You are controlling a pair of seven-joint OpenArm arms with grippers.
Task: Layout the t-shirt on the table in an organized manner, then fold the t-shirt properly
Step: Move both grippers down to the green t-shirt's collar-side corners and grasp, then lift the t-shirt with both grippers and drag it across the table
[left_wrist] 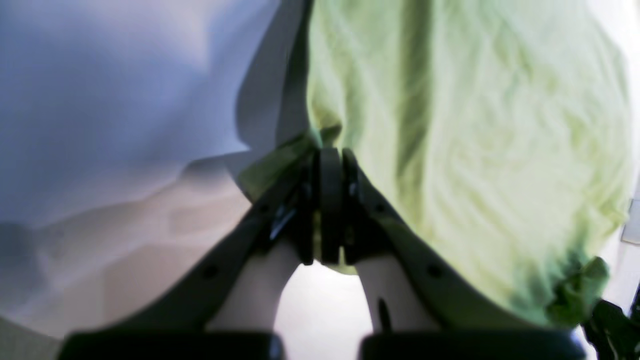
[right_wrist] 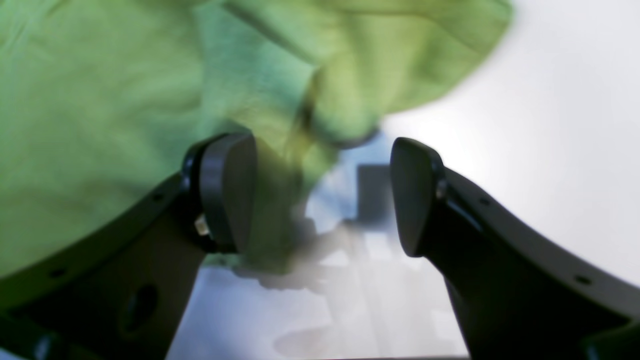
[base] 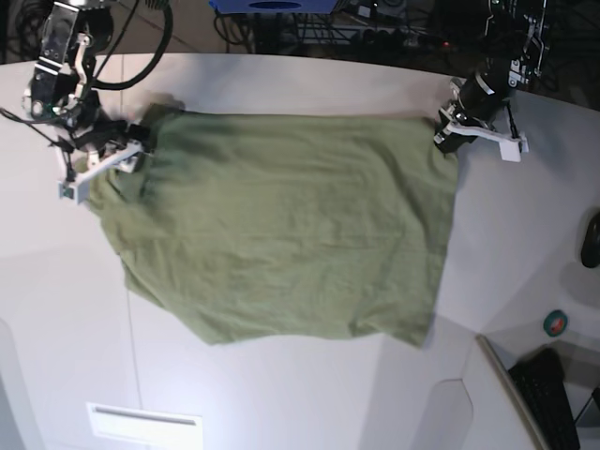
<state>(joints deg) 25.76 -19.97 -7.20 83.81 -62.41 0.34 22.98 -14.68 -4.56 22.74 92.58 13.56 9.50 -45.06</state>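
Note:
The olive-green t-shirt (base: 281, 225) lies spread and wrinkled across the white table (base: 281, 394). In the base view my left gripper (base: 448, 136) sits at the shirt's far right corner. The left wrist view shows that gripper (left_wrist: 330, 157) with its jaws pressed together on a bunched edge of the cloth (left_wrist: 475, 125). My right gripper (base: 139, 152) is at the shirt's far left corner. In the right wrist view it (right_wrist: 320, 192) stands open, low over the table (right_wrist: 550, 125), with a fold of the shirt (right_wrist: 100, 125) lying against its left pad (right_wrist: 227, 190).
A black object (base: 591, 239), a small round item (base: 556, 323) and a dark bulky object sit at the table's right side. A flat white rectangle (base: 145, 422) lies near the front edge. Cables and dark floor run behind the far edge.

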